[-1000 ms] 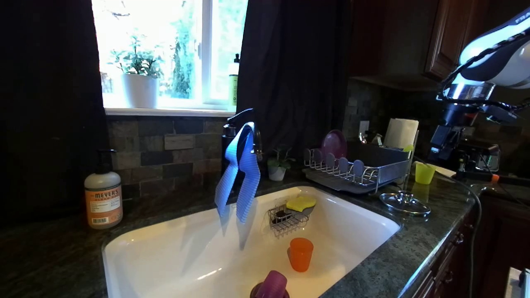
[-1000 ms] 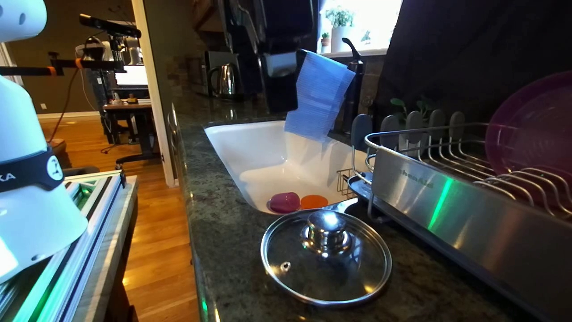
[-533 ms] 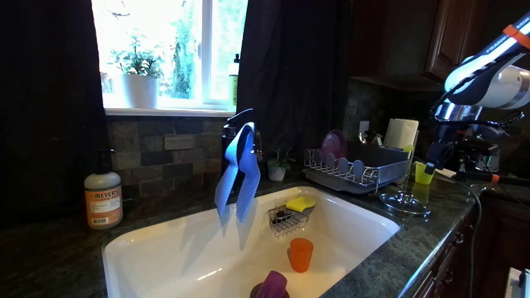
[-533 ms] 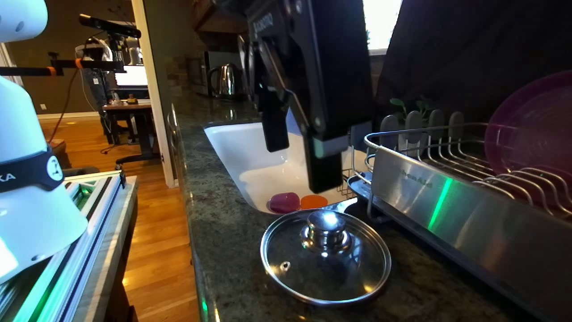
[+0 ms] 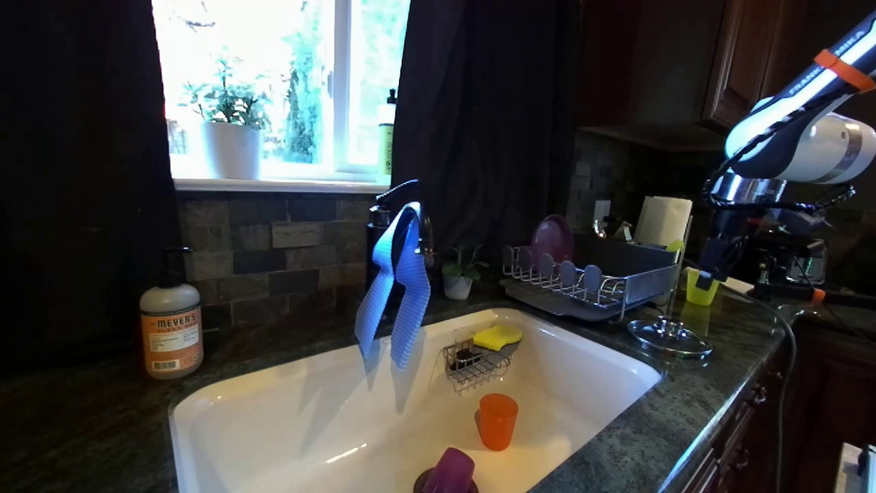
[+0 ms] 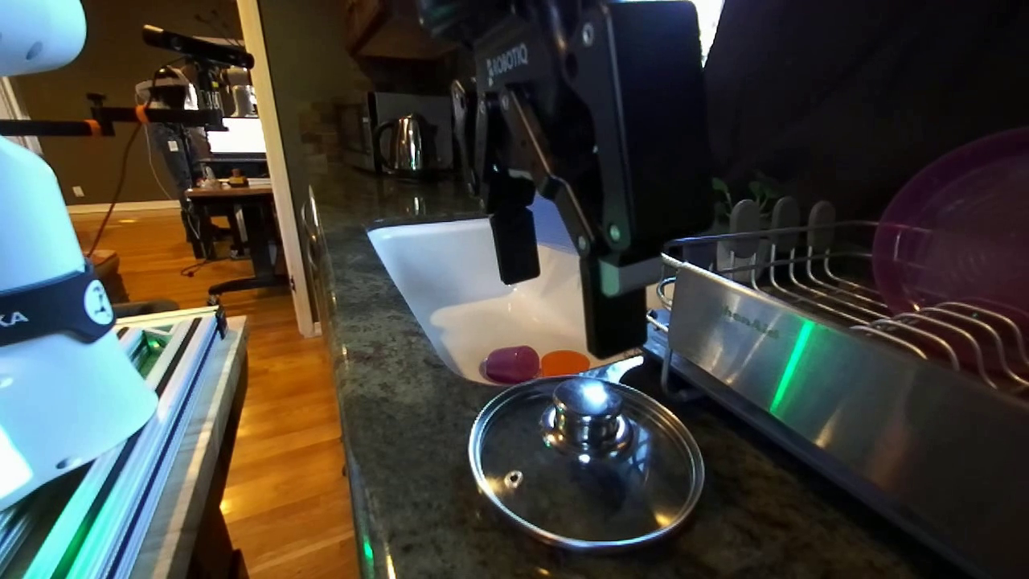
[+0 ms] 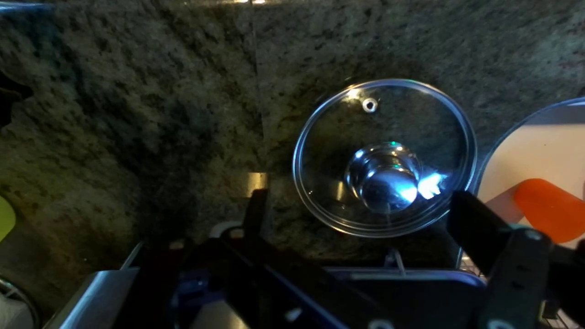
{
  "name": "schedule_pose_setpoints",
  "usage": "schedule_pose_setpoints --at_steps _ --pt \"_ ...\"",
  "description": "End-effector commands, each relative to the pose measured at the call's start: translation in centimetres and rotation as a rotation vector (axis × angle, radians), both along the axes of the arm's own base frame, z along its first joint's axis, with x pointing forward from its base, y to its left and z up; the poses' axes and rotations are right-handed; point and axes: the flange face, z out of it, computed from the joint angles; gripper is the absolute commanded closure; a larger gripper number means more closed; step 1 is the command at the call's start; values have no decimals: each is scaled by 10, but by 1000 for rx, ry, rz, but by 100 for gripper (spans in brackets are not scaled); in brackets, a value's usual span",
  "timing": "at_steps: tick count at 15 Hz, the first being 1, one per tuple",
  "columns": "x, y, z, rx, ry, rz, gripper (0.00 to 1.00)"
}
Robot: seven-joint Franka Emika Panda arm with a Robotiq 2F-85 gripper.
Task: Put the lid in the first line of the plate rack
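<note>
The lid point(image 6: 591, 498), clear glass with a silvery rim and a round metal knob, lies flat on the dark stone counter, knob up. My gripper point(image 6: 567, 310) hangs above it with fingers wide apart and nothing held. In the wrist view the gripper point(image 7: 358, 198) comes in from the bottom, and the lid's knob point(image 7: 388, 187) appears between the two fingertips, slightly ahead of them. The plate rack point(image 6: 804, 362), silvery metal with wire slots, stands right beside the lid; a purple plate point(image 6: 957, 241) leans in it. In an exterior view the gripper point(image 5: 708, 277) is seen small and dark.
A white sink point(image 5: 308, 438) adjoins the lid's side of the counter, holding an orange cup point(image 5: 498, 421) and a purple cup point(image 5: 452, 471). Behind the gripper stands a yellow cup point(image 5: 701, 291). A blue cloth point(image 5: 404, 294) hangs over the faucet. Grey prongs point(image 6: 744, 225) rise along the rack.
My gripper has come down over the lid, then shifted a little toward the rack; its fingers stay wide apart. Lid and rack have not moved.
</note>
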Motion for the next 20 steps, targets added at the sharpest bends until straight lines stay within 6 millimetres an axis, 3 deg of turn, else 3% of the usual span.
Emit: schedule_pose_setpoints --at_steps 1,13,20 --pt "18 -2 -18 23 -21 -4 0" --pt "69 14 -80 99 79 51 0" --pt "75 33 -98 107 97 -18 0"
